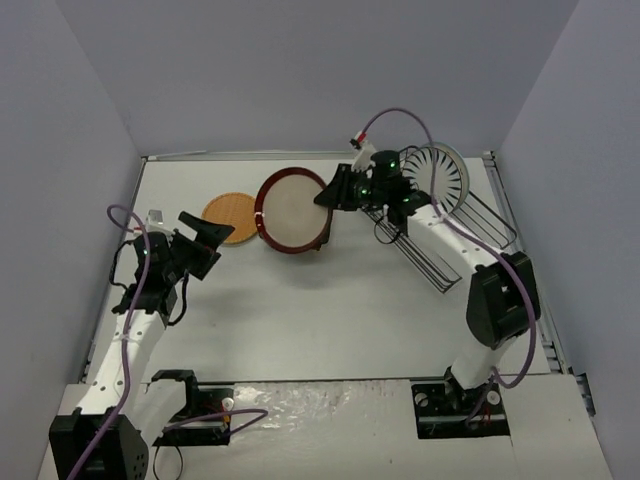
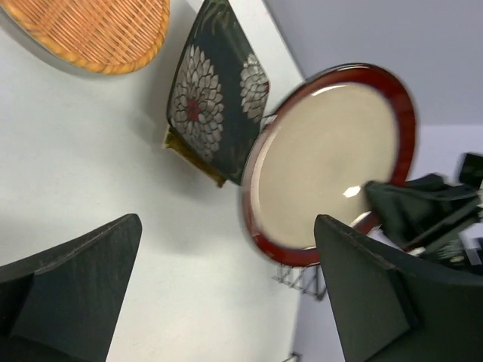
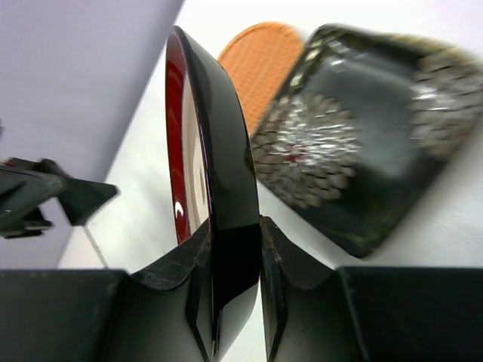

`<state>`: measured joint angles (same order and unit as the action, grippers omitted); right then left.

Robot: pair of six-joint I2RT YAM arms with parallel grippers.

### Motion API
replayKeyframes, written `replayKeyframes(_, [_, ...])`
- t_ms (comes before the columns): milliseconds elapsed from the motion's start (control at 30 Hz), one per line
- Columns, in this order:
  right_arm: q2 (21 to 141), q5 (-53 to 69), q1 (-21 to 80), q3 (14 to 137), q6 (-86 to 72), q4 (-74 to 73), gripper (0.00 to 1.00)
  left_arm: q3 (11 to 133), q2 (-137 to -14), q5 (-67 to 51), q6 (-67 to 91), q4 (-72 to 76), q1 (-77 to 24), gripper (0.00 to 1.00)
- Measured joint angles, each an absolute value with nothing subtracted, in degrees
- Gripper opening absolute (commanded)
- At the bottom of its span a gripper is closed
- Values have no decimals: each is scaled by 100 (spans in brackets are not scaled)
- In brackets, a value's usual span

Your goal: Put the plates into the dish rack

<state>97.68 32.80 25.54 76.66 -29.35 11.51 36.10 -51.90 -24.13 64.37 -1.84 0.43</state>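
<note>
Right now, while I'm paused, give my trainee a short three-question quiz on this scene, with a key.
1. True or false: the left gripper is shut on a plate.
2. Which plate does the right gripper clamp by its rim? A) black floral square plate B) red-rimmed cream plate C) yellow square plate
3. Fill in: the striped plate stands on edge in the ____.

Key: 1 false, its jaws stand open and hold nothing. 2 B. 3 dish rack.
</note>
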Motion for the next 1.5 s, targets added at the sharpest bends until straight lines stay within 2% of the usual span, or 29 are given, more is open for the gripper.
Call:
replayKeyframes(267, [8498, 2529, 1060, 8347, -776, -437, 0, 5033, -5146, -1798, 4017, -2353, 43, 97])
replayKeyframes(400, [8111, 2064, 574, 8529, 477, -801, 0, 5186, -5010, -1295, 3010, -3108, 43, 97])
replayKeyframes(567, [8288, 1632, 301, 8763, 1616, -1017, 0, 5116, -4912, -1000, 2287, -3429, 43, 97])
replayKeyframes(1000, [9903, 1188, 309, 9313, 2978, -1201, 0, 4423, -5019, -756, 1916, -3287, -187, 97])
replayKeyframes(1500, [9946, 1116, 368, 9496, 3271, -1219, 0, 4423, -5134, -513, 1874, -3264, -187, 97])
